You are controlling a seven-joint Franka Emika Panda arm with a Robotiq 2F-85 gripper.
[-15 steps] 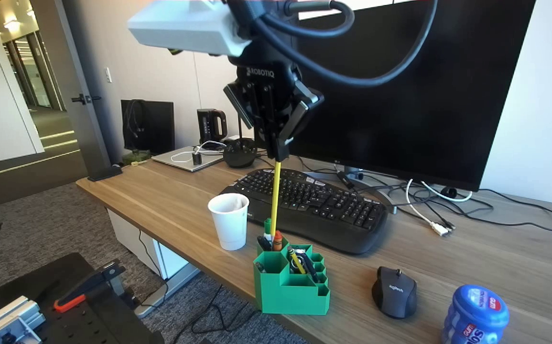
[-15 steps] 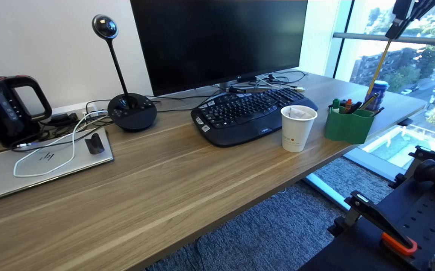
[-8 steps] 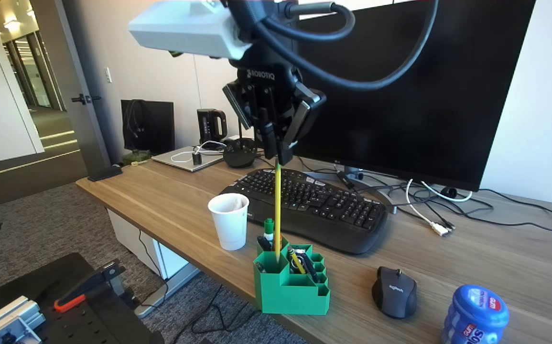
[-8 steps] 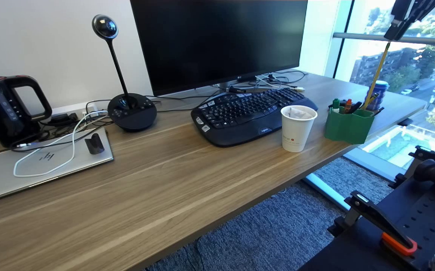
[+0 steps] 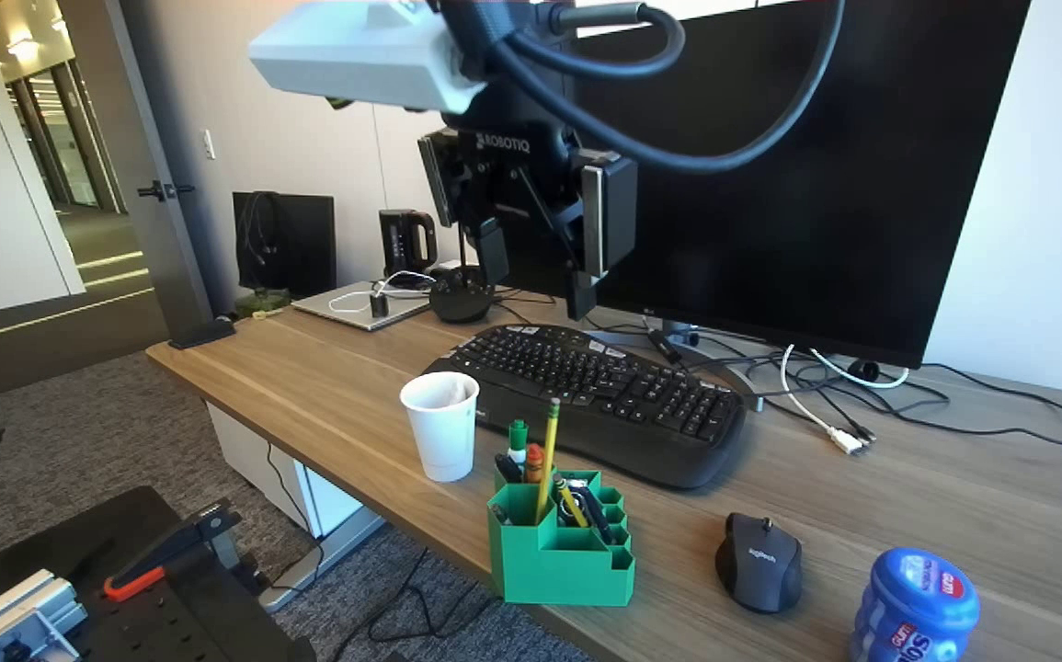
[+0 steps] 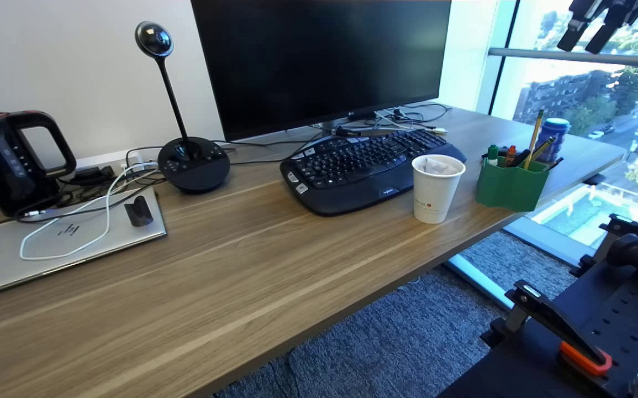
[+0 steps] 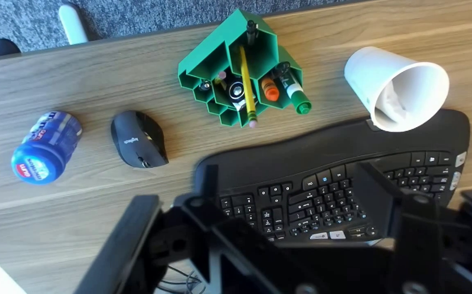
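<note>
My gripper [image 5: 538, 276] stands open above the desk, its fingers wide apart with nothing between them. In the wrist view the gripper [image 7: 289, 179] hangs over the black keyboard [image 7: 276, 167]. Below it, a yellow pencil [image 5: 546, 460] leans in the large front compartment of the green organizer [image 5: 563, 570], eraser end up and clear of the fingers. A green marker [image 7: 300, 100], an orange marker [image 7: 269, 90], a shorter yellow pencil [image 5: 571, 501] and several dark pens share the organizer. In an exterior view only the fingertips of the gripper [image 6: 582, 45] show at the top right.
Beside the organizer stands a white paper cup [image 5: 443, 441] with something pale inside. A mouse [image 5: 759, 565] and a blue gum jar [image 5: 917, 607] lie on the opposite side. Behind the keyboard rises a large monitor [image 5: 770, 184] with loose cables [image 5: 806, 395]. The organizer sits by the desk edge.
The gripper was shut on the long pencil's upper end; its jaws have parted. The pencil has dropped into the organizer's front compartment and now leans there. The arm has barely moved.
</note>
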